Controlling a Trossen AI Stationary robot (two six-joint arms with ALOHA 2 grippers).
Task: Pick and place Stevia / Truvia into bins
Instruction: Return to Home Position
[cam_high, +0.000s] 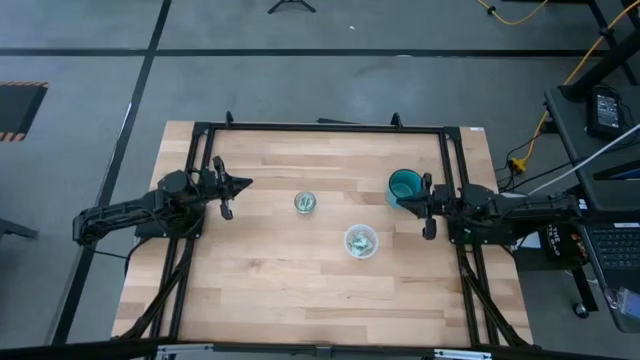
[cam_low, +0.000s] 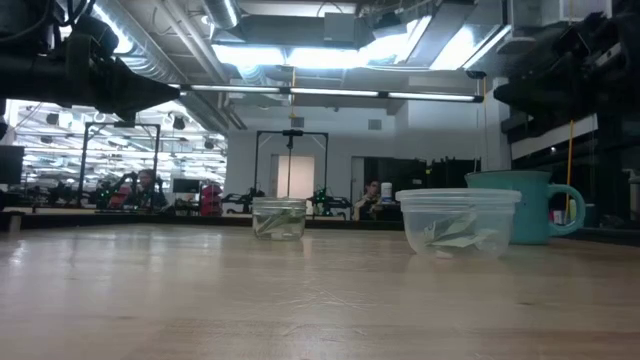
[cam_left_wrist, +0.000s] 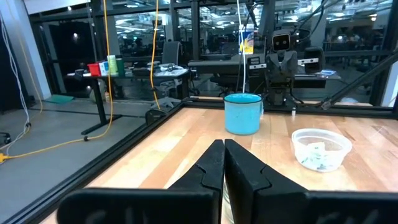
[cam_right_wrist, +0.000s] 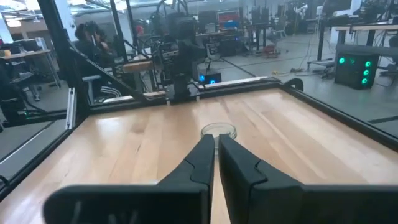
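High view: where are the Stevia packets (cam_low: 455, 232) seen?
— Inside the glass jar (cam_high: 298, 203) and the plastic cup (cam_high: 375, 241). Left gripper (cam_high: 243, 184) and right gripper (cam_high: 408, 203) are held at opposite sides of the table (cam_high: 300, 295), fingers pressed together, empty.

Robotics lab, framed rigs (cam_low: 290, 160), desks (cam_left_wrist: 155, 71), exposed ceiling ducts (cam_low: 160, 45), taped concrete floor (cam_high: 300, 90).

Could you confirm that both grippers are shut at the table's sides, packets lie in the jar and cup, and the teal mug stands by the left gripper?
Not quite: the high view shows the mug by the right gripper, not the left gripper. The rest holds: both are shut at the sides, with packets in the jar and cup.
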